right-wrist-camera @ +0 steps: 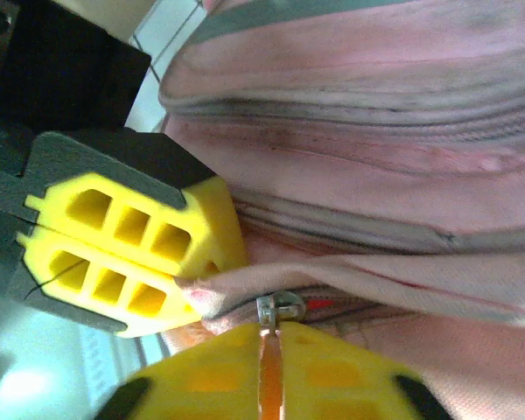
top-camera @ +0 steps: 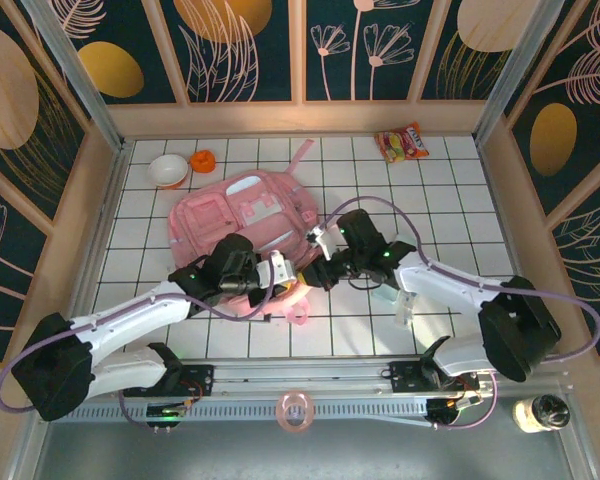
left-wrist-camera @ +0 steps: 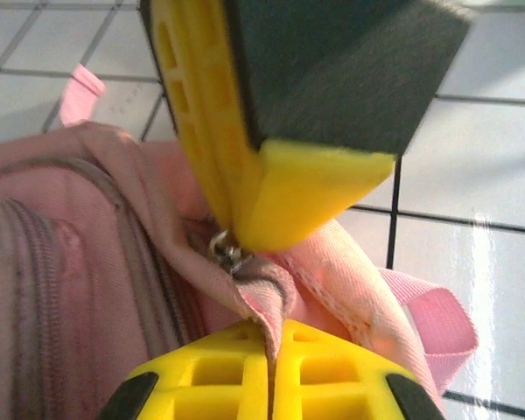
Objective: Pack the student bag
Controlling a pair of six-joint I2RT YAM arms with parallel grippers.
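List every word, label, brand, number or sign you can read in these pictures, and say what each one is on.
No text can be read in any view.
On the snack packet at the far right of the table: bright print, with lettering too small to read.
On the white patches of the student bag: too small to tell whether there is any print.

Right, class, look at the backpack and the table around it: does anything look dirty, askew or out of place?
Yes. The pink backpack lies flat, but a fold at its near edge is bunched up, pinched in the left gripper beside the zip pull. Grey grime streaks its zip seams.
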